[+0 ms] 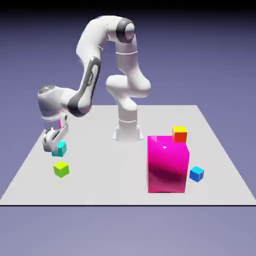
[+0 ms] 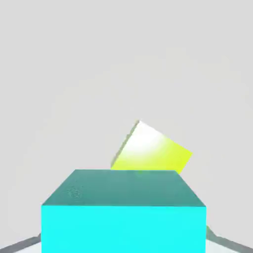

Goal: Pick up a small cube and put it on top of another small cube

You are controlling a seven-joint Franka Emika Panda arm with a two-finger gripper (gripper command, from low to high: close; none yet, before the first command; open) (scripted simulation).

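The teal cube (image 2: 123, 212) is clamped in the gripper (image 1: 54, 144) — it should be carried toward five o'clock, centred over the lime-green cube (image 1: 61, 169), then lowered gently.

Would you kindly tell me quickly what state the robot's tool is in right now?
Tool: closed on the teal cube, which is lifted off the table.

Setting: rendered simulation scene.
My arm (image 1: 90, 80) stands on a flat grey table (image 1: 100, 185); plain blue-violet backdrop (image 1: 220, 60) all round.
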